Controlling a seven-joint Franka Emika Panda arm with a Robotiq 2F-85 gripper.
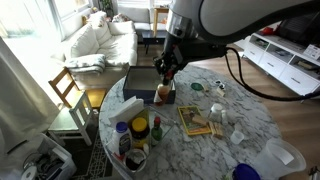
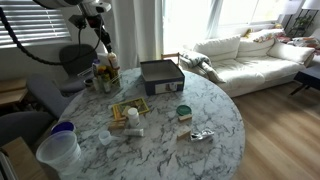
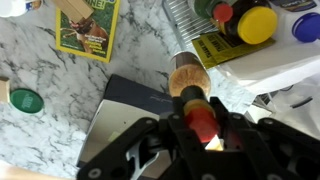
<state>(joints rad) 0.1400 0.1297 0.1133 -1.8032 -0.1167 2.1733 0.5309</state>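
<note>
**1. Status of work**

We find the end effector [image 3: 203, 128] closed partly on a slim cylindrical object with a round tan end and a red top. We judge the grasp complete and the release not yet done. The object points down from the fingers. Its tan end sits over the border between the dark grey rectangular box [image 3: 125, 105] and the round white marble-patterned desk [image 3: 60, 90]. In an exterior view the object [image 1: 163, 92] hangs below the end effector [image 1: 167, 68], just beside the box [image 1: 142, 80]. Its lower end does not touch the desk [image 1: 235, 125].

**2. Materials and shapes**

- Cylindrical object: the tan end is circular and speckled. The red section is smooth and glossy, probably plastic or lacquer.
- Box: open top, matte surface, squared corners, rigid.
- Desk: polished surface with grey veining.
- Flat green-and-yellow printed paper booklet [image 3: 88, 25]: thin and flexible, lying well apart from the object.
- Round green lid [image 3: 25, 100]: low disc, lying on the desk.
- Yellow-capped bottle [image 3: 257, 22]: the cap is a smooth dome.
</note>
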